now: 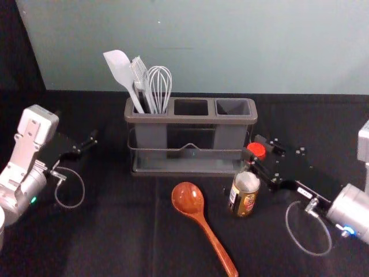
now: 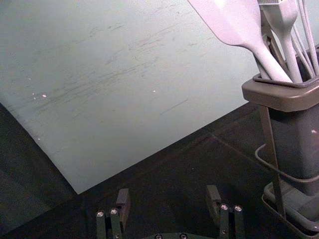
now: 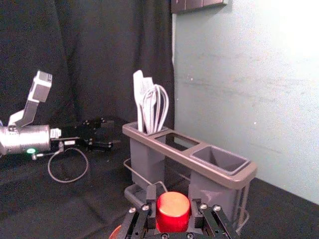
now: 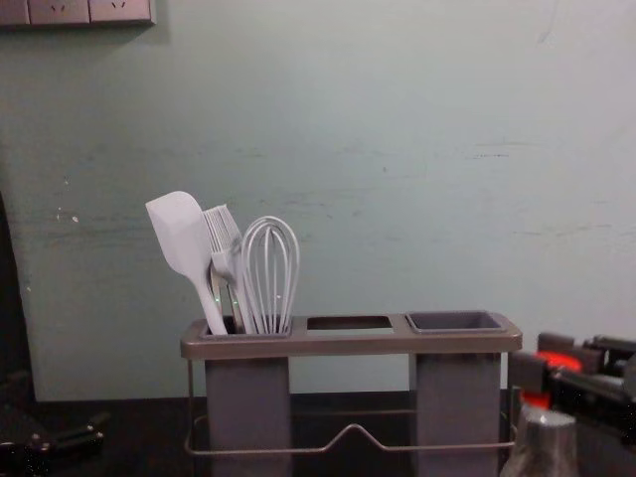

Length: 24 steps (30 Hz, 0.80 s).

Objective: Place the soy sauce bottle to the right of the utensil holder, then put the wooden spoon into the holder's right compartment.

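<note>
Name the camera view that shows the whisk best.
The chest view: the whisk stands large, its wire loops well spread. The head view shows the loops smaller; the right wrist view shows them narrower, at an angle; the left wrist view catches lower wires, cut off by the edge.

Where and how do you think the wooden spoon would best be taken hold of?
The spoon lies flat, so I would come from above and grip its handle midway, closing across it: that part is long and slim, while the bowl is broad and rounded.
</note>
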### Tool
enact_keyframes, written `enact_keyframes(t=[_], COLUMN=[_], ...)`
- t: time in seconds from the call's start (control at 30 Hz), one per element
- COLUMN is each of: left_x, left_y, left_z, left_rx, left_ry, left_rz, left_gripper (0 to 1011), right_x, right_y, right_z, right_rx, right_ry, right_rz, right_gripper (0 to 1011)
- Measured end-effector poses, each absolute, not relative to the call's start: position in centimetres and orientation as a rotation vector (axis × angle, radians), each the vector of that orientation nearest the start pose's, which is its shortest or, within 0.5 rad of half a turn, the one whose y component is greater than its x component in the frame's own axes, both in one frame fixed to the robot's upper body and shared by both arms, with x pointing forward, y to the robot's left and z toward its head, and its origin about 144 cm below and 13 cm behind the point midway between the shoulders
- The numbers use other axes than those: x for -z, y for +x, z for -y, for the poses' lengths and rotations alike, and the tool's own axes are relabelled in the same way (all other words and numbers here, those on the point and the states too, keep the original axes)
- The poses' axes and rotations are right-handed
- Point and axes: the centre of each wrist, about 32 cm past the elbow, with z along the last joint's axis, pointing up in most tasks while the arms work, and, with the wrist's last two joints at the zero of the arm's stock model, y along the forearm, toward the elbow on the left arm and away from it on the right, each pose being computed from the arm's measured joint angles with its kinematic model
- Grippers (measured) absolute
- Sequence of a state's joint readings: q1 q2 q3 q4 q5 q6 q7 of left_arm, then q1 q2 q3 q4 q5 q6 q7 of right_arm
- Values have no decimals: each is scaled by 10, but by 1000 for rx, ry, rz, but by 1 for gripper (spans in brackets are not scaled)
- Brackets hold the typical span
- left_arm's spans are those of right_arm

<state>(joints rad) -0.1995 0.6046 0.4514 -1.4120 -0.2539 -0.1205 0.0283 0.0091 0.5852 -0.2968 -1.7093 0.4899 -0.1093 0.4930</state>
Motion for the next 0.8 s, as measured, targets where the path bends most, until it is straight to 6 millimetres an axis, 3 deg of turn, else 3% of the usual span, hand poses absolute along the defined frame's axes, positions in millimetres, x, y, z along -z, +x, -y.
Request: enact_keyframes(t=[0.43, 0.8], left_x=[-1140, -1140], left_y=[489, 489], left_z=[-310, -310], left_rx=[-1248, -1248], left_ry=[304, 304], left_rz=[285, 285], left_gripper=[1005, 1005], right_x=[-1198, -1206], right_y=[436, 445], right_z=[305, 325], right_rx=[783, 865], right_ry=[19, 14], right_rz=[150, 163], right_gripper=[381, 381])
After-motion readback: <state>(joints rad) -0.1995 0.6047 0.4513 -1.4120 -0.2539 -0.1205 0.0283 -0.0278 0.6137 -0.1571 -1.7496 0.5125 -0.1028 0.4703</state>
